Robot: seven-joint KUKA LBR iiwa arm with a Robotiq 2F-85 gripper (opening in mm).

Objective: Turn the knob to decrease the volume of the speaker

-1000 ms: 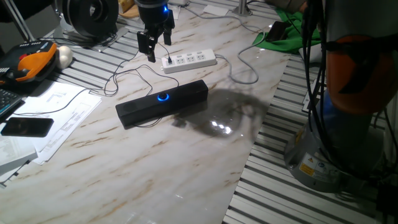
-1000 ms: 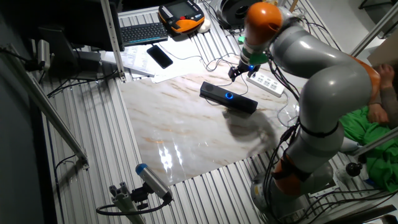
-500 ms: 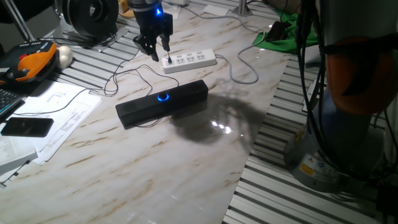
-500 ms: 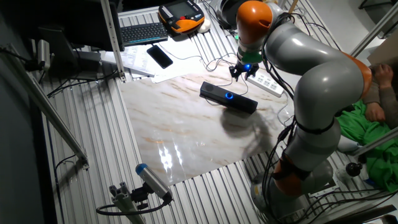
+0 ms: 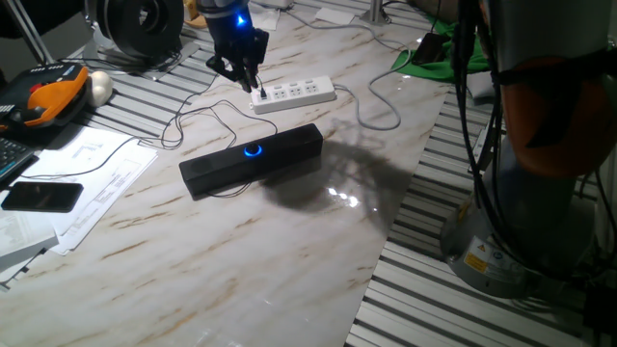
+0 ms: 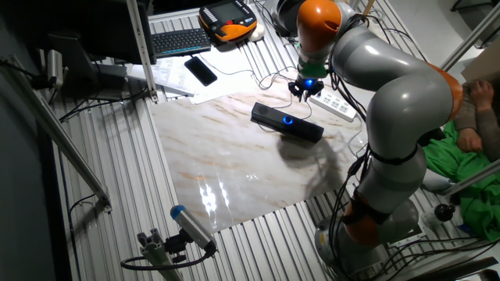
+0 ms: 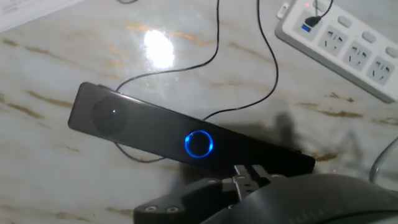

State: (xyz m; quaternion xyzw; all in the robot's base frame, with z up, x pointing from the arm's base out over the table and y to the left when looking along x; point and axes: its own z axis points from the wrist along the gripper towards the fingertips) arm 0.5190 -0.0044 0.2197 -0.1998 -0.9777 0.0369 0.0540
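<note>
The speaker (image 5: 253, 159) is a long black bar lying on the marble tabletop, with a thin cable running from it. The knob (image 5: 253, 150) glows with a blue ring at the middle of its top. Both also show in the other fixed view, speaker (image 6: 287, 123) and knob (image 6: 288, 120), and in the hand view, speaker (image 7: 143, 127) and knob (image 7: 199, 143). My gripper (image 5: 246, 77) hangs in the air behind the speaker, over the power strip side, and touches nothing. Its fingers (image 7: 249, 173) look nearly closed and empty. It also shows in the other fixed view (image 6: 305, 91).
A white power strip (image 5: 294, 94) with a plugged cable lies just behind the speaker. Loose cables (image 5: 193, 120) run across the table. Papers (image 5: 87, 173), a black phone (image 5: 40, 197) and an orange pendant (image 5: 53, 96) lie at the left. The robot base (image 5: 521, 222) stands at the right.
My gripper has turned about its wrist and shifted slightly toward the power strip. Its fingers, apart one second ago, now look nearly closed. The speaker has not moved.
</note>
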